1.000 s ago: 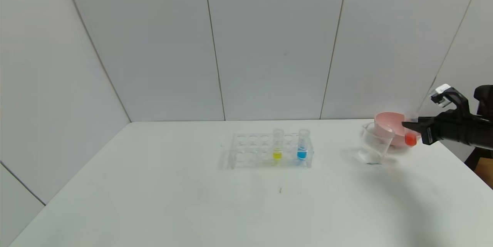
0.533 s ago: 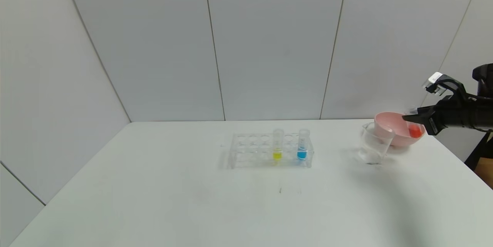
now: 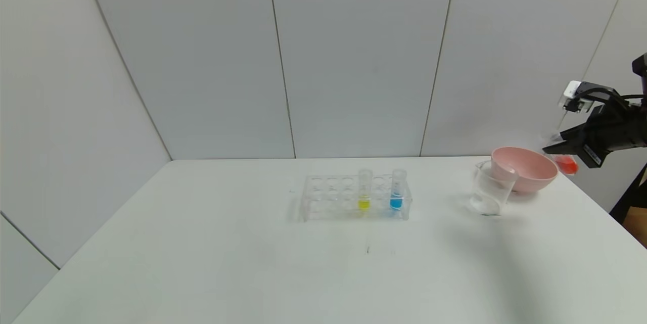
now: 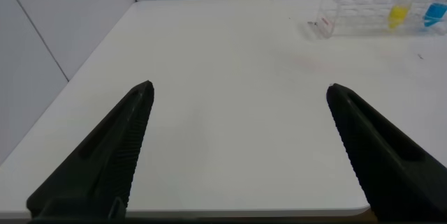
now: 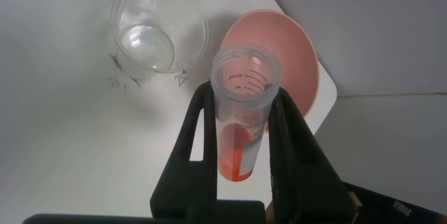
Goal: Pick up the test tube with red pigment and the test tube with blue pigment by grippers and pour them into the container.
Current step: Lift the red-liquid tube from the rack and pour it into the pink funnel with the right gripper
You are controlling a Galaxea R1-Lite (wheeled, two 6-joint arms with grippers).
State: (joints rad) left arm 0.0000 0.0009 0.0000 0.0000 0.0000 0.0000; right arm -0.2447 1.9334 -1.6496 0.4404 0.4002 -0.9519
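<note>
1. Right gripper (image 3: pixel 556 148) up in the air at the table's right edge, beyond the pink bowl (image 3: pixel 525 168); jaws closed on the test tube with red pigment (image 3: pixel 565 161).
2. Right wrist view: fingers (image 5: pixel 202 147) press both sides of the red tube (image 5: pixel 241 123), just below its open mouth. Orange-red liquid sits in the lower part; printed graduation marks show near the rim.
3. Container (image 3: pixel 489 188), a clear beaker with spout, stands on the white table (image 3: pixel 252 263) just in front and to the left of the pink bowl, with a small gap between them. Same pair under the gripper in the wrist view: beaker (image 5: pixel 159 32), bowl (image 5: pixel 297 60). Beaker looks clear of any colour.
4. Test tube with blue pigment (image 3: pixel 398 192) upright in the clear tube rack (image 3: pixel 331 197), mid-table, near the rack's right end. Yellow-liquid tube (image 3: pixel 364 191) upright beside it, to its left.
5. Left gripper (image 4: pixel 237 147) well above table height near the table's left front edge, jaws spread wide, nothing between them; rack far off in its view.
</note>
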